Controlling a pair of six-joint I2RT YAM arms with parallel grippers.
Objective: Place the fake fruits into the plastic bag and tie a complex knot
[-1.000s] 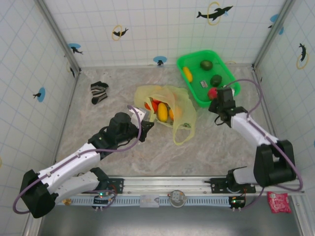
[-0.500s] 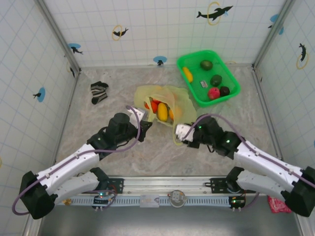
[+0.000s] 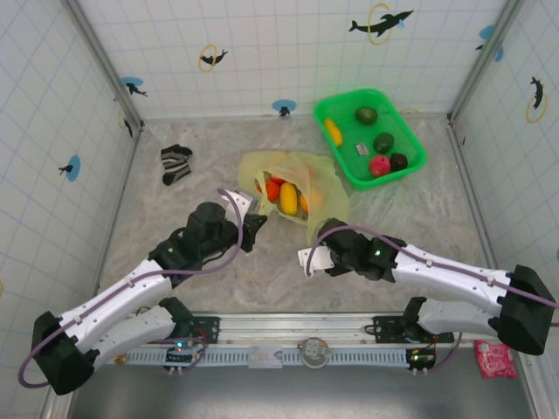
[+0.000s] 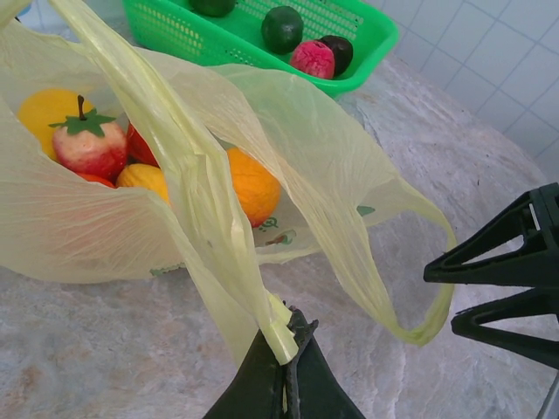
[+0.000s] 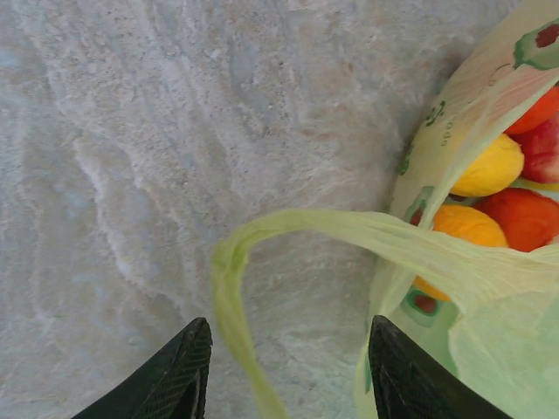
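at the middle of the table (image 3: 393,223) the plastic bag (image 3: 325,194) lies w/ fake fruits (image 4: 254,185) inside; left gripper (image 4: 284,353) pinches one handle (image 4: 210,201) tight; right gripper (image 5: 291,349) is half open w/ the other loop (image 5: 262,231) btwn its fingers (image 5: 179,375). marbled grey top, tiled walls (image 3: 262,52), green basket (image 3: 393,176) back right

Top view: bright, even, diffuse light from above. No hard shadows, only soft grey ones under both arms on the marbled grey table (image 3: 279,288). Sharp throughout; corner posts lean outward toward the frame edges. Bright green plastic basket (image 3: 354,182), upper right, oversaturated.

Left wrist view: light passes through the thin translucent pale-yellow plastic bag (image 4: 105,227). Small highlights on the glossy plastic fruits (image 4: 253,185). Left gripper (image 4: 286,332), bottom centre, near-black, detail lost.

Right wrist view: table washed pale and soft, upper left. Right gripper (image 5: 290,327), bottom edge, dark, slightly blurred.
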